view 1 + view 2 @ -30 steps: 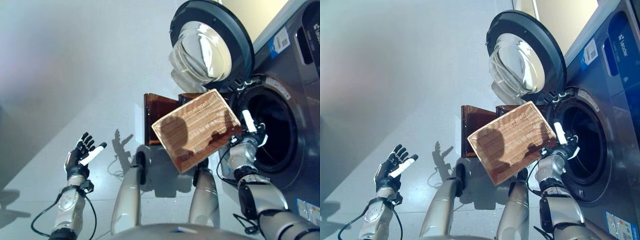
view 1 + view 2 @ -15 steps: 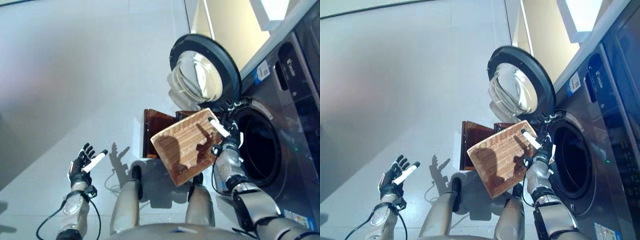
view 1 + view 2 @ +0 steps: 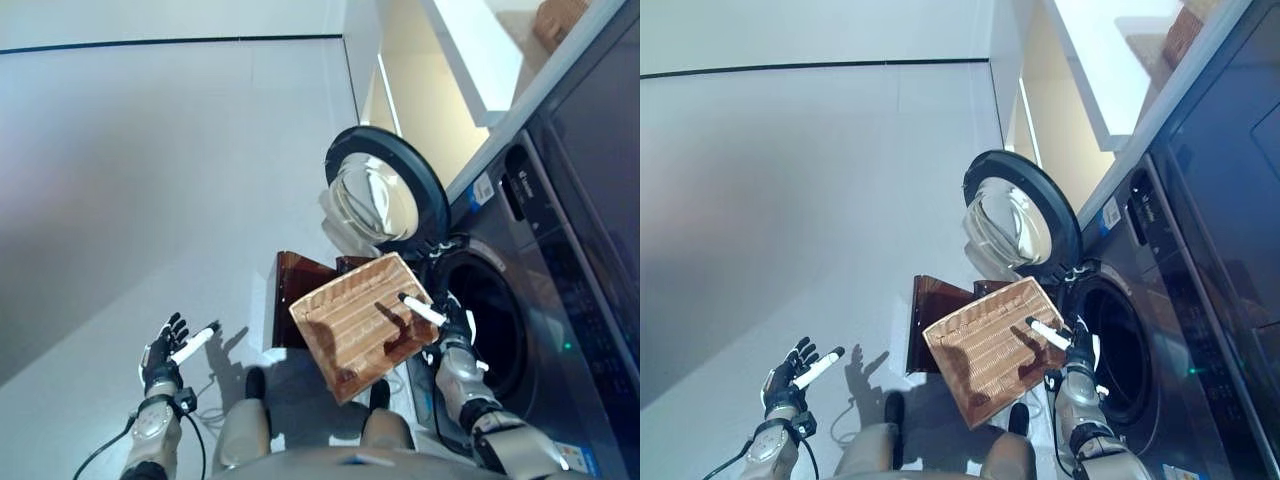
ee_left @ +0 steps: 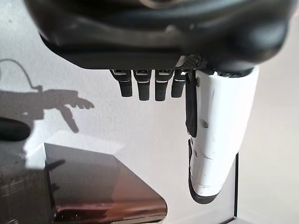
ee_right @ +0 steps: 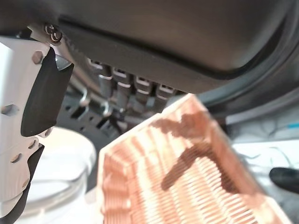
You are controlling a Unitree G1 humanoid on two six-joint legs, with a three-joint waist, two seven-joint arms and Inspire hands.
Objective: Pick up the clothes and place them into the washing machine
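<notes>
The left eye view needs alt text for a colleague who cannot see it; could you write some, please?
An empty rectangular woven wicker basket sits before a dark grey front-loading washing machine with its round glass door open. The right robot hand is beside the basket; the left robot hand is open over the pale floor.

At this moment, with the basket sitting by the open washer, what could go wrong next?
No clothes show in the wicker basket, so a reach there may grasp nothing. The right hand, fingers straight, hovers between the basket's edge and the drum opening; moving it could knock the basket, which looks tilted. The open door hangs close above, so a lifting arm might strike it. The left hand is open, far off.
</notes>
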